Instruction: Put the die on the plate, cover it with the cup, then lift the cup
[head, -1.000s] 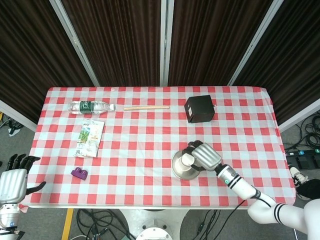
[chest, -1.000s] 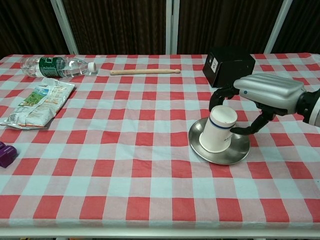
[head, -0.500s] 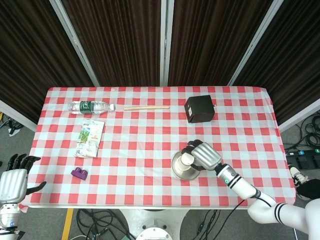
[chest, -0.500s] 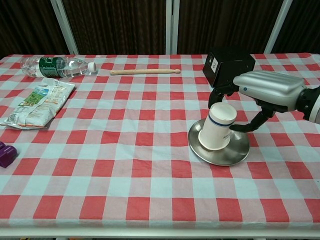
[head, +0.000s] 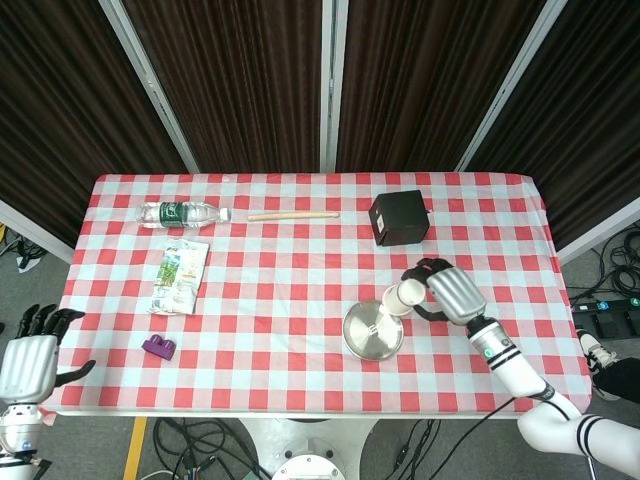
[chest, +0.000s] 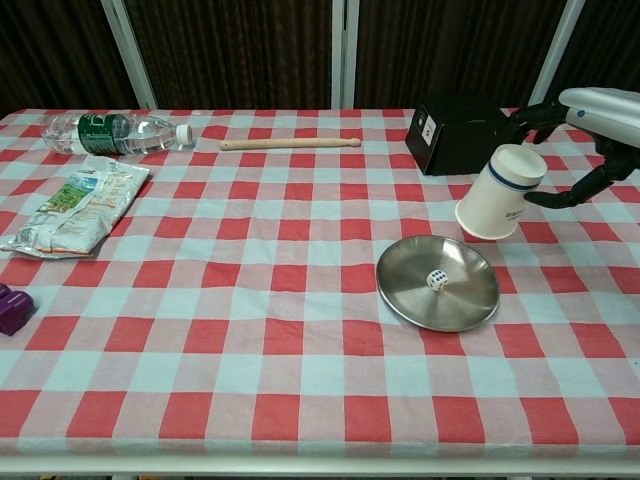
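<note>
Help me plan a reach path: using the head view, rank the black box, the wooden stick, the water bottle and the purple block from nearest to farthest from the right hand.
From the right hand, holding the cup:
1. Black box, just behind it on the far side.
2. Wooden stick, far edge, centre-left.
3. Water bottle, far left.
4. Purple block, near left edge.

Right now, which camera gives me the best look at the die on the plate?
The chest view: the die sits exposed on the plate, pips visible, with the cup raised clear in the right hand. The head view shows only a faint pale speck on the plate.
</note>
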